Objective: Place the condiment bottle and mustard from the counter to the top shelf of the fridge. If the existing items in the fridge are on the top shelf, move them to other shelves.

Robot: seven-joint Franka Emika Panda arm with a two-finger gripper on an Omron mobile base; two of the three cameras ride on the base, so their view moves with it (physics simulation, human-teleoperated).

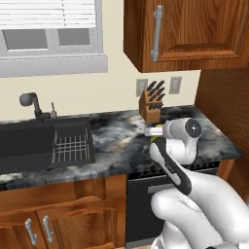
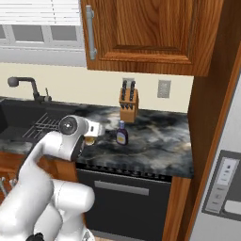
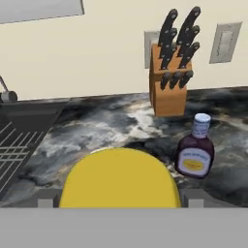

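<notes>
On the dark marbled stone counter (image 2: 160, 136), between the black sink (image 1: 29, 141) and the tall wooden side panel, my gripper (image 3: 118, 203) sits low with a rounded yellow mustard container (image 3: 118, 179) right up against it, its top bulging between my two grey finger tips (image 3: 46, 199). The tips stand wide, one on each side of the yellow body, but I cannot tell whether they press on it or merely flank it. Just beside the mustard, a little farther back toward the wall, the small dark condiment bottle with a white cap and yellow label (image 3: 195, 154) stands upright on the counter, apart from my fingers. Behind it, against the cream wall, is a wooden knife block with black handles (image 3: 170, 77). From the right base camera the bottle (image 2: 122, 135) stands in front of that block (image 2: 127, 104).
</notes>
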